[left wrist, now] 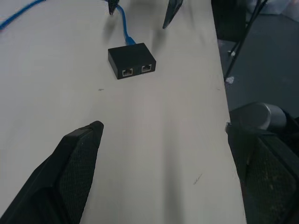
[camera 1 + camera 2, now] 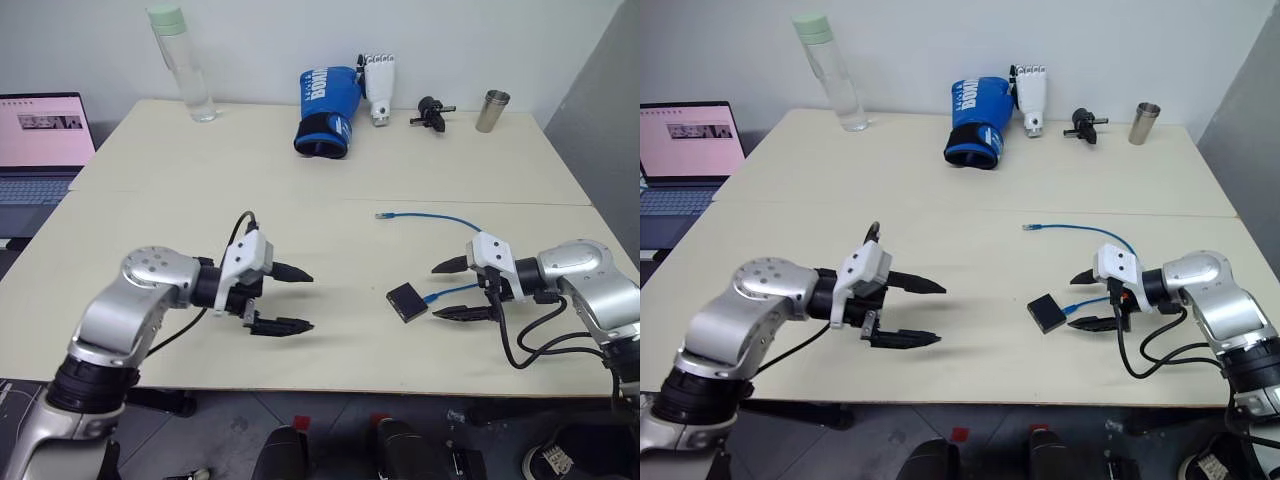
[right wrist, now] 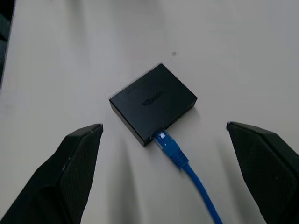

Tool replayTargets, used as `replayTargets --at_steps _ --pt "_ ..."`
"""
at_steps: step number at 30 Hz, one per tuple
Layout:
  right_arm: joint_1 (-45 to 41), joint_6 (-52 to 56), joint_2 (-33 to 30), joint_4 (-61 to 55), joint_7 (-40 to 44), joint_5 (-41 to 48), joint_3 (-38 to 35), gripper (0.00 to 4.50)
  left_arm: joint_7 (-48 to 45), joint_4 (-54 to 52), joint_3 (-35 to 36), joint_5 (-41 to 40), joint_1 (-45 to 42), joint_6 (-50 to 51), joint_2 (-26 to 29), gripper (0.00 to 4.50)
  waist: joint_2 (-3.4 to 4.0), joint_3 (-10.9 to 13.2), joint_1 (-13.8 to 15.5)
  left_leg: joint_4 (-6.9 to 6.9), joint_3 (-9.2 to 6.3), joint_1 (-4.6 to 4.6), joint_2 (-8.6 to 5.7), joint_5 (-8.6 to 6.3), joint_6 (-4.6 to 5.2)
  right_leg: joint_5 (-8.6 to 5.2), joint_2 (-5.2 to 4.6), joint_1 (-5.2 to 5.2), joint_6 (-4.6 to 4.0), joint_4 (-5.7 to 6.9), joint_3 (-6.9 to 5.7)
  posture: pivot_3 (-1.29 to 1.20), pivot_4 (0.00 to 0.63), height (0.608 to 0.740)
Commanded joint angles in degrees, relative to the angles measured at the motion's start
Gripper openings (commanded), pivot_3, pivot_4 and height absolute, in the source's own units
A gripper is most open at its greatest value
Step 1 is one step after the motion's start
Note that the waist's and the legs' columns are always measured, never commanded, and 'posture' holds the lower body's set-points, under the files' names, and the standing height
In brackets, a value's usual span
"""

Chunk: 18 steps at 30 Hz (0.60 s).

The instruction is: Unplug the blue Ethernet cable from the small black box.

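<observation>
Both grippers — left gripper (image 2: pixel 296 298), right gripper (image 2: pixel 448 290) — agape, empty; unbraced small black box (image 3: pixel 153 102) probably drags with blue Ethernet cable (image 3: pixel 180 158).

Bare table top (image 2: pixel 330 330) between the wide-open left gripper (image 2: pixel 290 298) and the small black box (image 2: pixel 407 301); nothing in that lane. Two empty ports on the box side facing left, unobstructed. Right gripper (image 2: pixel 452 290), fingers spread wide, just beside the box, straddling the blue cable (image 3: pixel 187 168) plugged into the box's near side. Cable looping back over the table toward its free plug (image 2: pixel 383 215). Bottle (image 2: pixel 183 65), boxing glove (image 2: pixel 325 110), white model hand (image 2: pixel 379 85), metal cup (image 2: pixel 491 110) along the far edge, glove and hand side by side.
</observation>
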Motion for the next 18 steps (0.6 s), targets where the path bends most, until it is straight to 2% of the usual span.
replayTargets --at_steps 1,10,14,18 --pt "-3.55 -9.19 1.97 8.69 4.09 -4.60 2.62 4.50 5.44 -4.33 2.27 -1.06 1.24 -0.57 -1.46 4.48 -0.01 0.01 0.00 0.01 0.01 -0.01 -0.01 0.00 0.00 0.01 -0.01 0.00 0.02 0.00 0.01 0.00 0.150 0.740" --pt "-12.88 -18.68 9.45 27.10 7.31 -10.29 5.15 4.50 6.50 -4.34 3.17 -0.97 4.45 -1.85 1.85 4.48 0.01 0.01 -0.33 -0.05 -0.05 0.08 -0.01 0.01 -0.01 0.03 0.04 0.01 -0.04 0.06 -0.06 0.00 0.150 0.740" --pt "-14.57 -21.60 10.71 31.31 8.25 -11.62 5.04 3.76 6.94 -4.37 3.82 -1.78 4.67 -1.62 2.63 4.50 0.01 0.00 -0.33 -0.04 -0.04 0.11 -0.03 0.01 -0.01 0.05 0.03 0.07 -0.06 0.05 -0.07 0.00 0.150 0.740" --pt "-15.29 -23.03 10.97 33.32 9.09 -11.93 4.58 2.83 7.26 -4.73 3.73 -2.38 4.99 -1.55 2.95 4.50 0.02 0.00 -0.31 -0.03 -0.04 0.13 -0.02 0.01 -0.01 0.05 0.02 0.09 -0.06 0.06 -0.07 0.00 0.150 0.740"
